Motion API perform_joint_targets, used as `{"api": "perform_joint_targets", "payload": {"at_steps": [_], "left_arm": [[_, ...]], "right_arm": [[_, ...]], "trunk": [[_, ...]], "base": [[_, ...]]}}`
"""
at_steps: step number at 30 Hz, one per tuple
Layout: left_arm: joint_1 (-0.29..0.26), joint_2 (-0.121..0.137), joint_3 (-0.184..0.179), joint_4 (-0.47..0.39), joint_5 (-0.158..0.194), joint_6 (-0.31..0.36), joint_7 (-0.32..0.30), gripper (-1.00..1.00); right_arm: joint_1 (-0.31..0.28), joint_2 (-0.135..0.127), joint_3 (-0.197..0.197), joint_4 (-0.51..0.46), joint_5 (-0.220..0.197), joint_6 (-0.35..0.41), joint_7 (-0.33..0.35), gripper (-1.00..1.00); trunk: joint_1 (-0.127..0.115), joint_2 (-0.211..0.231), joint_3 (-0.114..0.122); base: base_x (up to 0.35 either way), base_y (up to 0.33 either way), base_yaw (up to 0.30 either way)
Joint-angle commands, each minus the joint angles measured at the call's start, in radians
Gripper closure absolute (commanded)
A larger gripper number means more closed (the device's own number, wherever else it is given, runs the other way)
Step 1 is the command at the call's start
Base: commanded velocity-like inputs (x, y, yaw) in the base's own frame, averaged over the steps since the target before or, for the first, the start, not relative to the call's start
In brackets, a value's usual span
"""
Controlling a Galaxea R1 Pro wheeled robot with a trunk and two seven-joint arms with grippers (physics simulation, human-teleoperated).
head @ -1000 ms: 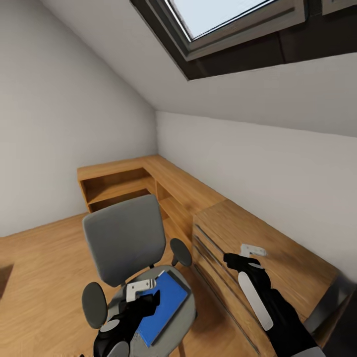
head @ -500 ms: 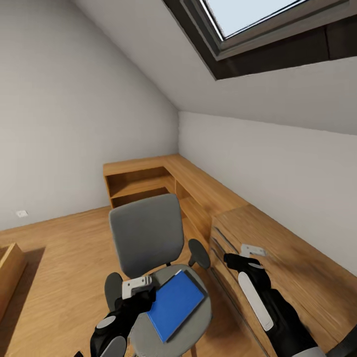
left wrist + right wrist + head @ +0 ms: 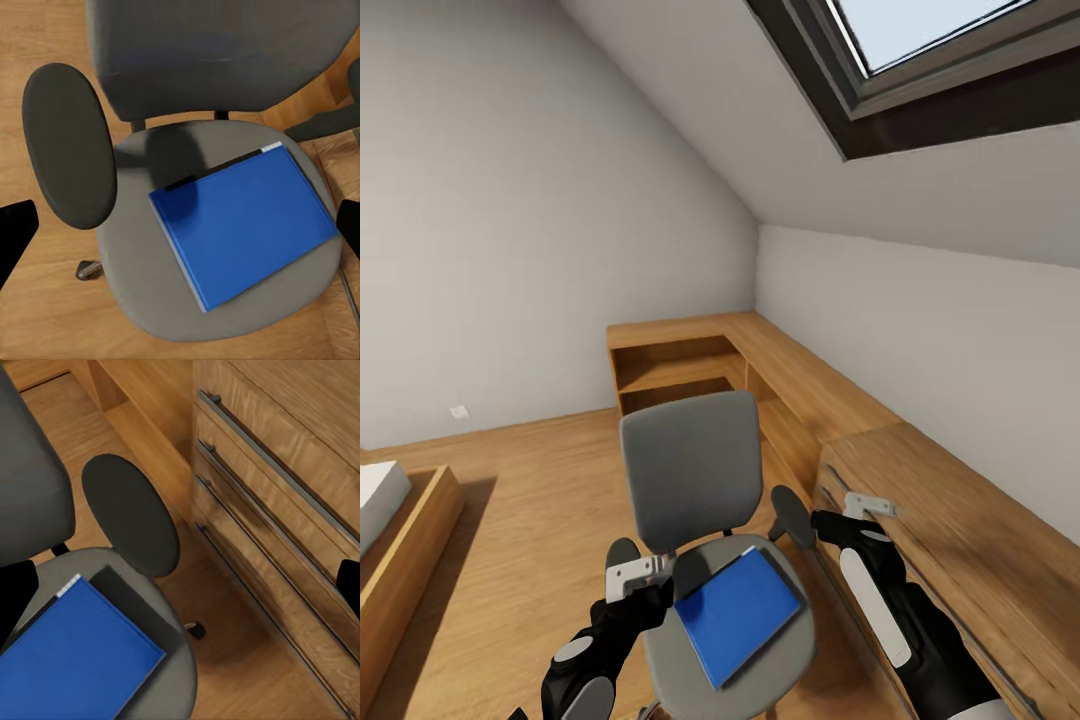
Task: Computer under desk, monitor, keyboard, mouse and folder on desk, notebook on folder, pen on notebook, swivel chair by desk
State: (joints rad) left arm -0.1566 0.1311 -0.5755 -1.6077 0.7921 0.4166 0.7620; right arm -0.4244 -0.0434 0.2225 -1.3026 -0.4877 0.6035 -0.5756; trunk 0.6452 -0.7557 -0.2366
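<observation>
Blue folder lies flat on the grey seat of the swivel chair, askew, with a thin pale sheet edge showing at its far corner. Left gripper hovers above the seat's left edge beside the folder, jaws spread, empty. Right gripper hangs over a wooden drawer unit right of the chair, jaws apart, holding nothing.

Open air above folder on chair seat. Hemmed by tall backrest behind, black armrests either side. Wooden drawer unit close beside chair, narrow floor gap between. Bare floor wide on far side.
</observation>
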Motion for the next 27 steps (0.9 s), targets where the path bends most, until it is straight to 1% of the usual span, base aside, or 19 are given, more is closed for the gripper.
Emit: {"api": "perform_joint_targets", "payload": {"at_steps": [1, 6, 15, 21, 22, 23, 27], "left_arm": [[-0.001, 0.001, -0.002, -0.001, 0.006, 0.002, 0.008, -1.0], [-0.001, 0.001, -0.002, -0.001, 0.006, 0.002, 0.008, -1.0], [-0.001, 0.001, -0.003, -0.001, 0.006, 0.002, 0.008, -1.0], [-0.001, 0.001, -0.002, -0.001, 0.006, 0.002, 0.008, -1.0], [-0.001, 0.001, 0.003, -0.001, 0.006, 0.002, 0.008, -1.0], [-0.001, 0.001, 0.02, -0.001, 0.006, 0.002, 0.008, -1.0], [-0.001, 0.001, 0.025, -0.001, 0.006, 0.002, 0.007, -1.0]], "right_arm": [[-0.001, -0.001, 0.003, -0.001, -0.009, 0.002, -0.01, -1.0], [-0.001, -0.002, 0.003, -0.001, -0.009, 0.0, -0.01, -1.0], [-0.001, -0.001, 0.003, 0.0, -0.008, -0.001, -0.01, -1.0], [-0.001, -0.002, 0.003, 0.0, -0.009, -0.004, -0.01, -1.0], [-0.001, -0.002, 0.003, 0.0, -0.009, -0.004, -0.011, -1.0], [-0.001, -0.001, 0.003, 0.0, -0.008, -0.004, -0.012, -1.0], [-0.001, -0.001, 0.003, 0.0, -0.008, -0.004, -0.011, -1.0]], "trunk": [[0.0, -0.001, -0.002], [0.0, -0.001, -0.001], [0.0, -0.001, 0.004], [0.0, -0.001, 0.005], [0.0, -0.001, 0.005], [0.0, -0.001, 0.005], [0.0, -0.001, 0.005]], "base": [[0.0, 0.0, 0.03], [0.0, 0.0, 0.026], [0.0, 0.0, 0.201], [0.0, 0.0, 0.039], [0.0, 0.0, 0.073], [0.0, 0.0, 0.24], [0.0, 0.0, 0.259]]}}
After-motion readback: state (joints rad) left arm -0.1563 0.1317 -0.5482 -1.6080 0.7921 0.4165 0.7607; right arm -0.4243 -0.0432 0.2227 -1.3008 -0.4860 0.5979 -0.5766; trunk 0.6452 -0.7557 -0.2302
